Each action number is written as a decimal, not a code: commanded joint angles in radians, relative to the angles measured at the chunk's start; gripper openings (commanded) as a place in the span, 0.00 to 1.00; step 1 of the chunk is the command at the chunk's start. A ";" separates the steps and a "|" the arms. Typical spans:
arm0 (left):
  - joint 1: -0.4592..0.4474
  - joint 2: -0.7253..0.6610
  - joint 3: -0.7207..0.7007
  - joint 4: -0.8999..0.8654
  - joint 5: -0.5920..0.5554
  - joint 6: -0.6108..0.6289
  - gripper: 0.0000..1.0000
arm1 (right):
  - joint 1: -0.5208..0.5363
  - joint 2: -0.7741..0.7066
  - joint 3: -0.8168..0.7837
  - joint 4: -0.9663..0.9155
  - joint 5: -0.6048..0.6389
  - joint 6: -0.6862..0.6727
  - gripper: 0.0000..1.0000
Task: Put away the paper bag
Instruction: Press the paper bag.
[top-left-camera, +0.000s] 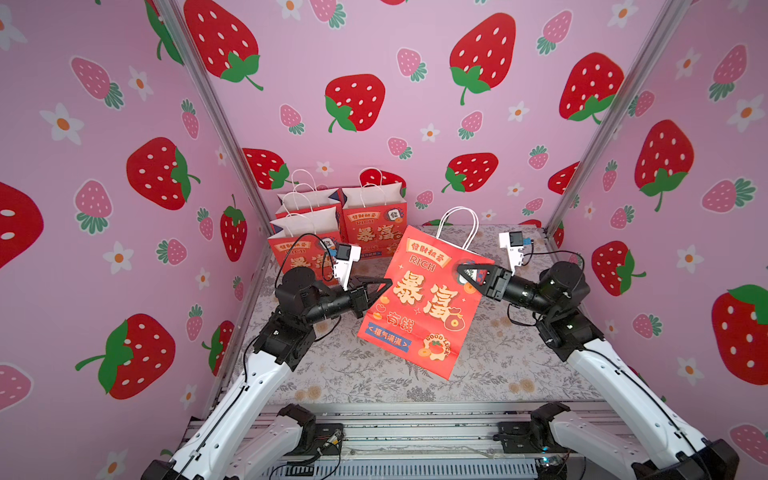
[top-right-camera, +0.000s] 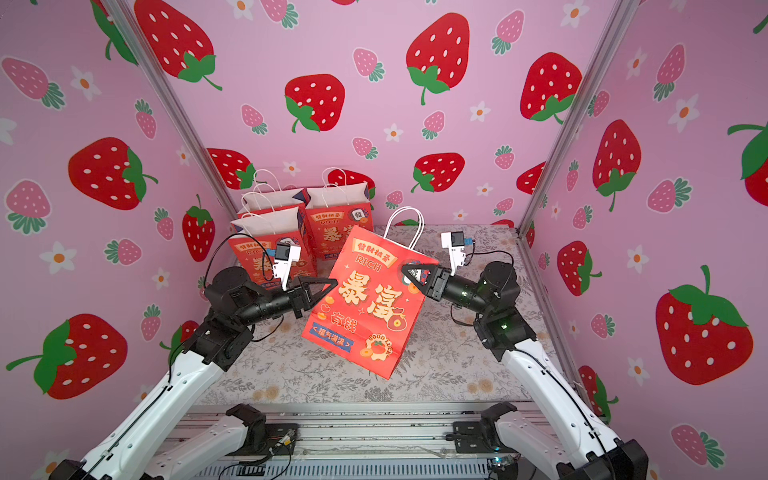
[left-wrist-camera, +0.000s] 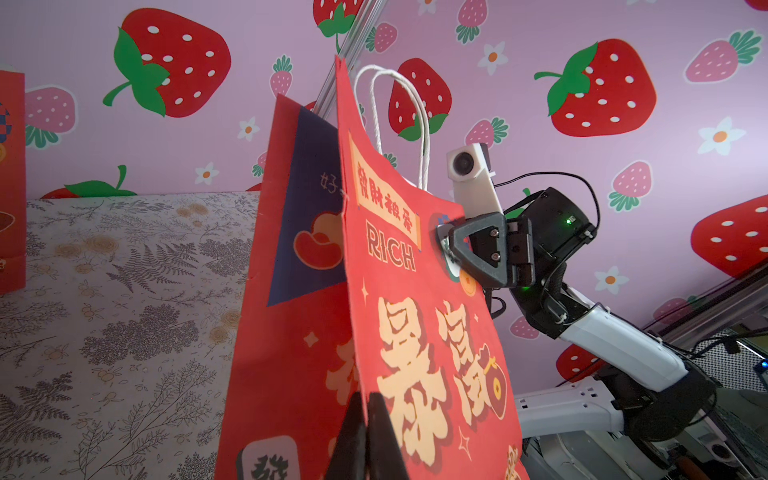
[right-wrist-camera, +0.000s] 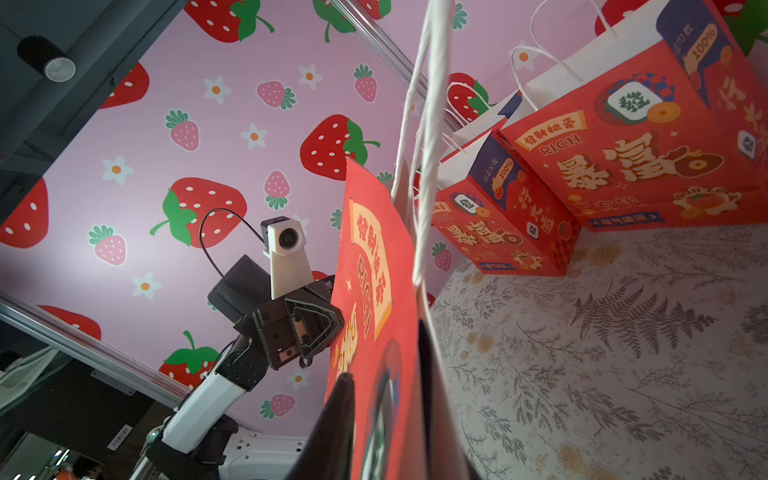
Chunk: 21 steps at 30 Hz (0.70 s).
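A flat, folded red paper bag (top-left-camera: 424, 299) (top-right-camera: 365, 307) with white cord handles (top-left-camera: 459, 226) hangs tilted above the table in both top views, held between my two arms. My left gripper (top-left-camera: 388, 283) (left-wrist-camera: 365, 399) is shut on the bag's left edge, the red paper pinched between its black fingers. My right gripper (top-left-camera: 460, 270) (right-wrist-camera: 384, 353) has one jaw on each side of the bag's upper right edge and is closing on it. In the left wrist view the right gripper (left-wrist-camera: 446, 249) presses on the printed front beside the word RICH.
Three similar red bags stand open and upright at the back left: one (top-left-camera: 374, 216) by the back wall, two more (top-left-camera: 305, 199) (top-left-camera: 303, 245) near the left wall. A floral cloth (top-left-camera: 374, 374) covers the table. Strawberry-print walls enclose three sides; a metal rail (top-left-camera: 415, 436) runs along the front.
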 joint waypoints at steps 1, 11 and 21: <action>-0.011 0.001 0.028 -0.007 0.008 0.023 0.09 | 0.005 0.004 0.021 0.031 0.002 -0.006 0.09; -0.009 -0.022 0.050 -0.105 0.005 0.084 0.55 | -0.104 0.062 0.172 -0.299 -0.282 -0.242 0.00; 0.018 -0.041 0.024 -0.077 0.057 0.075 0.91 | -0.212 0.225 0.365 -0.603 -0.624 -0.501 0.00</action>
